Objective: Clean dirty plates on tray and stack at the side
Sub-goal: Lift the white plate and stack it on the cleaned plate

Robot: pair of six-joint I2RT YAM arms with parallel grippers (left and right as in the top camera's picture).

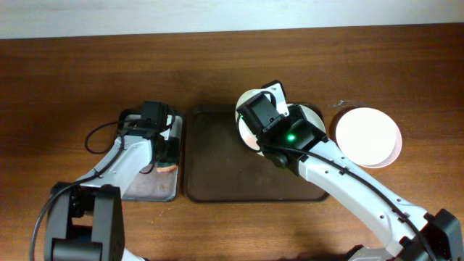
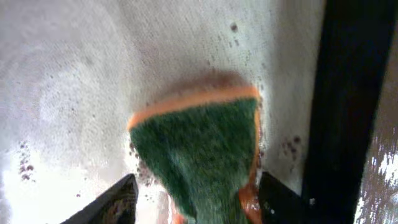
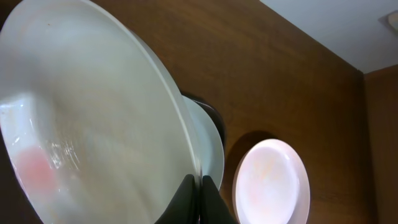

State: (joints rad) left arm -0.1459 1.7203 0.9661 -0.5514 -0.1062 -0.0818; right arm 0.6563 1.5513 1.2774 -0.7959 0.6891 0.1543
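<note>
Your white plate [image 3: 93,124] fills the view, right gripper [image 3: 200,188] pinched tight on its rim; your left gripper [image 2: 196,196] is opening around the green sponge [image 2: 196,149] over the sudsy tray [image 2: 74,74].

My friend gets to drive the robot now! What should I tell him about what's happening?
Left gripper: opening around the sponge, over the small tray.
Right gripper: shut on the rim of a white plate, tilted above the dark tray.
A second plate lies on that tray beneath it.
Done, it seems: one pale plate sits aside on the table.
Left: probably sponge the held plate, stack it, then do the second.
</note>
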